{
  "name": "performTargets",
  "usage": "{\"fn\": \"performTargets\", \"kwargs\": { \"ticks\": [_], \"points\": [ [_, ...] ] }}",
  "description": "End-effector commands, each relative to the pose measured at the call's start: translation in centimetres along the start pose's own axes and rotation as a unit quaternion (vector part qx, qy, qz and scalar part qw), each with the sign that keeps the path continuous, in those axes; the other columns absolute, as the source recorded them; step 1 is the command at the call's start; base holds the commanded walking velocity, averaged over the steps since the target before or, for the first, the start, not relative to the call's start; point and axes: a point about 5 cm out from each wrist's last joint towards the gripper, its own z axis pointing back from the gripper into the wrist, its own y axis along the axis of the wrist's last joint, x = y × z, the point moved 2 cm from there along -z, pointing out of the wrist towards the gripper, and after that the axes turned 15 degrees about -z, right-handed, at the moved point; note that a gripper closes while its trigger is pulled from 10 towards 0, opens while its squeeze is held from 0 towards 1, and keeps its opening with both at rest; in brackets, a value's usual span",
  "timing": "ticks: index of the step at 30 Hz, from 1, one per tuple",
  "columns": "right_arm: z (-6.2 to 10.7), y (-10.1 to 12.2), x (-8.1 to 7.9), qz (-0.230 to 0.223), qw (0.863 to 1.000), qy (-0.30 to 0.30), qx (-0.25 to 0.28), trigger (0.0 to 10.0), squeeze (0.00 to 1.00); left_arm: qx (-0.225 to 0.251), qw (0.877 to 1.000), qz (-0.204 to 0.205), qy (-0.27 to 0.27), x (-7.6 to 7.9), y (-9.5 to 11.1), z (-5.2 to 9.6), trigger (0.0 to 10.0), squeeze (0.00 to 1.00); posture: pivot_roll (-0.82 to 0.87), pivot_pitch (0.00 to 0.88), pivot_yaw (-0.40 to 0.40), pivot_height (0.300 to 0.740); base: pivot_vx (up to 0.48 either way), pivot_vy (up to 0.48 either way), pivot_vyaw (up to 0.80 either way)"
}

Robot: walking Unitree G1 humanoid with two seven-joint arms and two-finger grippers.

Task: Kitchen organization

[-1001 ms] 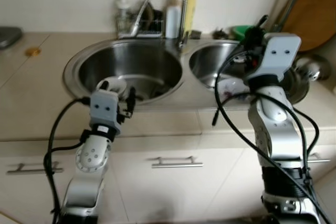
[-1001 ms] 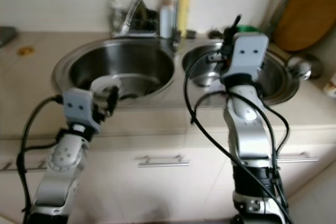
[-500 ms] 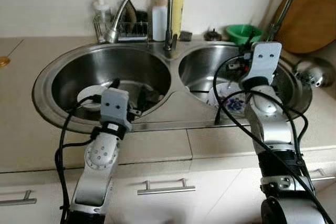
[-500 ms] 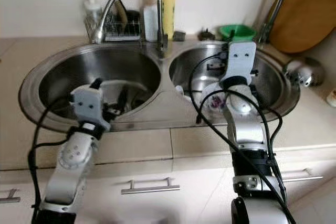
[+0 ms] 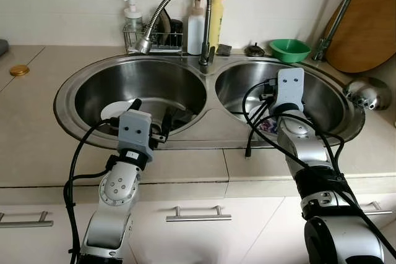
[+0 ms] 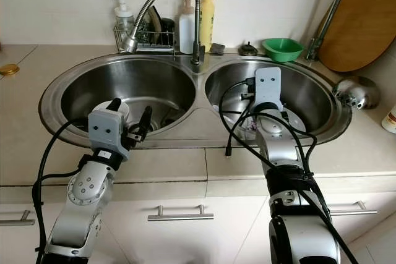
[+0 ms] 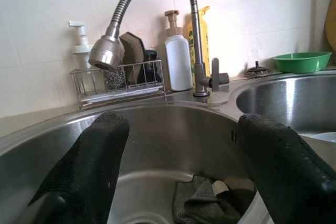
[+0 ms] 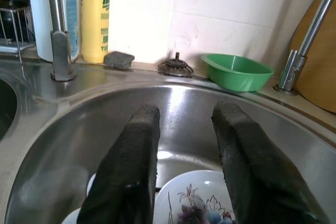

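You have both grippers poised for pickup — left gripper (image 7: 173,177) wide open above the cloth (image 7: 202,203), right gripper (image 8: 181,177) half open, empty, over the plate (image 8: 197,205).

A beige counter (image 5: 37,134) surrounds the basins, with white drawer fronts and metal handles (image 5: 198,217) below it. On its far left lies a small round golden lid (image 5: 19,70). Against the tiled wall stands a wire caddy (image 5: 143,40) holding sponges, with a clear pump dispenser (image 5: 130,17) at its left end, a white pump bottle (image 5: 196,23) and a yellow bottle (image 5: 216,21) just beside it. A second, taller tap (image 5: 334,4) rises at the right, and a round wooden board (image 5: 365,26) leans upright against the wall behind it.
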Motion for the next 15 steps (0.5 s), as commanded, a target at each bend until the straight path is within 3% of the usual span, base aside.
{"fn": "performTargets", "kwargs": {
  "ticks": [1,10,15],
  "points": [
    [-0.4,1.3,-0.1,-0.010,1.000,0.004,0.020,10.0,1.00,0.003,1.000,-0.003,-0.006,0.5,0.1,0.0,10.0,0.00,0.05,0.000,-0.048,0.740,0.000,0.000,0.00],
    [0.2,2.8,0.0,-0.053,0.997,0.001,0.060,10.0,1.00,0.000,1.000,0.001,-0.011,0.7,0.0,0.4,10.0,0.00,0.05,0.000,-0.047,0.740,0.000,0.000,0.00],
    [1.9,4.1,-0.6,-0.083,0.991,0.009,0.109,10.0,1.00,0.003,1.000,0.013,-0.015,0.9,0.2,0.8,10.0,0.00,0.05,0.000,-0.052,0.740,0.000,0.000,0.00]
  ]
}}
